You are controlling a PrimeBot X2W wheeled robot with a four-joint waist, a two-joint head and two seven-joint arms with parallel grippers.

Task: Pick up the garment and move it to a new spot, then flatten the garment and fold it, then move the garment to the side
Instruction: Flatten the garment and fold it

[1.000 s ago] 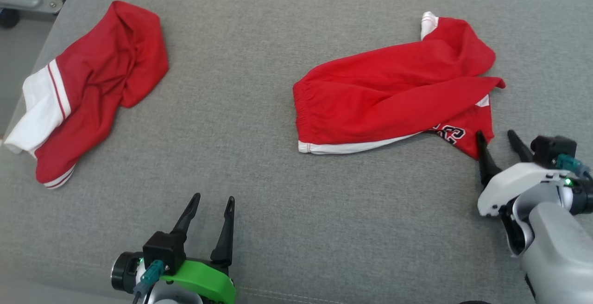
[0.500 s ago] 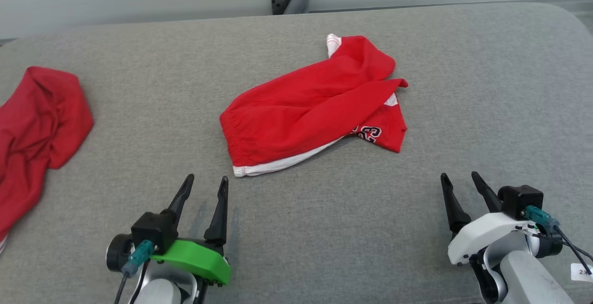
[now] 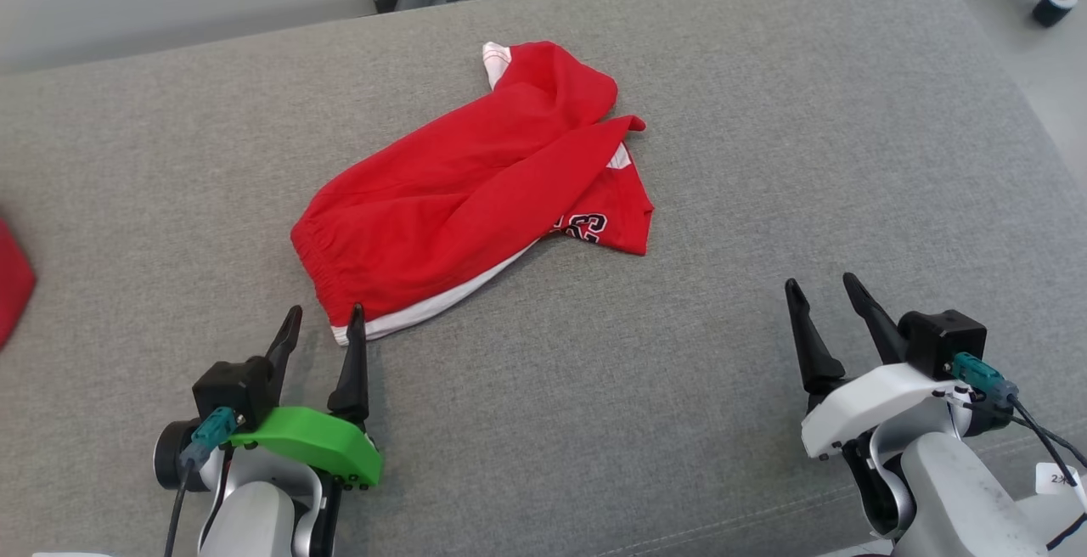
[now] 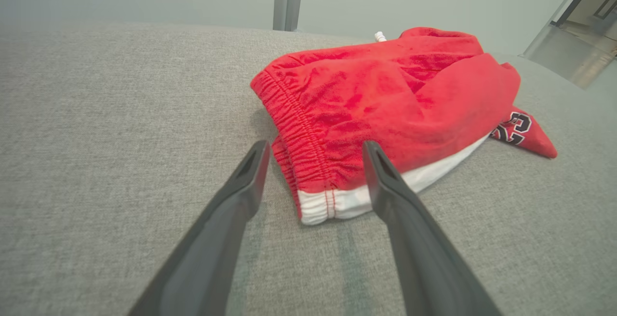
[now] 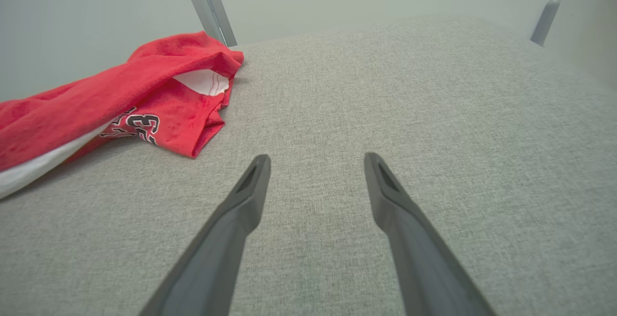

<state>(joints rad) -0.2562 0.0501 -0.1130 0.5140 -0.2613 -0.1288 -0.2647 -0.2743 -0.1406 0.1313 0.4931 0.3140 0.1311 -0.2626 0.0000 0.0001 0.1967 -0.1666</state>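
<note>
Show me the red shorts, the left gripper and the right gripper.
red shorts (image 3: 459, 192), head view, middle of the red cloth.
left gripper (image 3: 326, 311), head view, midway between its fingertips.
right gripper (image 3: 821, 281), head view, midway between its fingertips.

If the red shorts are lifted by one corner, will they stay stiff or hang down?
Probably floppy: the red shorts lie in soft folds, so they would likely drape and unfold. They look thin and light; a push may bunch them on the grey cushion rather than slide them whole. The gathered waistband seems the firmest edge to pinch.
</note>
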